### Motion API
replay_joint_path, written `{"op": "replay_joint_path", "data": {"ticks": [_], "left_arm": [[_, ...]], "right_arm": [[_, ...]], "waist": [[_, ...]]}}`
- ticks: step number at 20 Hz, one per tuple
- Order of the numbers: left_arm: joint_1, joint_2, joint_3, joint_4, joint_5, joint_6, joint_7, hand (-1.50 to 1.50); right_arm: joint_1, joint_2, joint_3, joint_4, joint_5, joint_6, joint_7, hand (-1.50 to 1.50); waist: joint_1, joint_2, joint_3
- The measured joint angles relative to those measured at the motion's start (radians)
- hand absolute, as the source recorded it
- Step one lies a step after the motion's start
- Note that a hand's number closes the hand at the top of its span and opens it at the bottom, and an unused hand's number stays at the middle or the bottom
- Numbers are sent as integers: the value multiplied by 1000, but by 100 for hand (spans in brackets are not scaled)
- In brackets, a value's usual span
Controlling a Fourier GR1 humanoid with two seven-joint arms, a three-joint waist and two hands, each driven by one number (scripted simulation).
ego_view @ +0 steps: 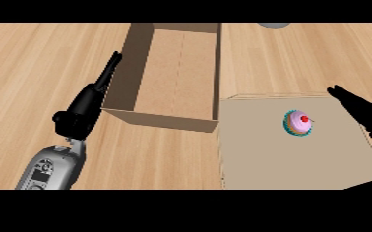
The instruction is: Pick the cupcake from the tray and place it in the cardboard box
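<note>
Wood-grain counter (167, 157) fills the view, light planks running near to far. Cardboard box (170, 76) sits centre-left, open at the top, long axis running near to far, brown walls standing upright, floor bare as far as visible. Tan tray (291, 162) lies right of the box and nearer, flat, its far-left corner just beside the box's near-right corner; can't tell if they touch. Cupcake (298, 123) is on the tray, in the far-right part of it, upright: teal wrapper, pink frosting, red cherry on top. It's well apart from the box and nothing is touching it. Left hand (91, 101) comes in from the lower left on a grey forearm (51, 167), fingers straight and stretched toward the far side, lying along the outside of the box's left wall, close to it; contact can't be confirmed. It holds nothing. Right hand (349, 103) shows at the right edge, over the tray's far-right corner, fingers extended and relaxed, holding nothing, near the cupcake but apart from it. Grey round object (274, 25) sits at the far edge, mostly cut off, can't identify.
</note>
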Motion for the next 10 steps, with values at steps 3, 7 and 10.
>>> {"op": "replay_joint_path", "data": {"ticks": [3,7,10], "left_arm": [[-10,-8,7,12,-10,1,6,0],[-4,-9,17,10,-7,-22,-3,0],[-1,-18,21,9,-21,-18,-7,0]], "right_arm": [[-12,35,36,52,47,6,-10,-150],[-24,81,43,133,106,-6,-71,-150],[-30,109,47,151,144,-6,-96,-150]], "waist": [[-1,0,0],[-3,-1,1],[-5,-2,1]]}}
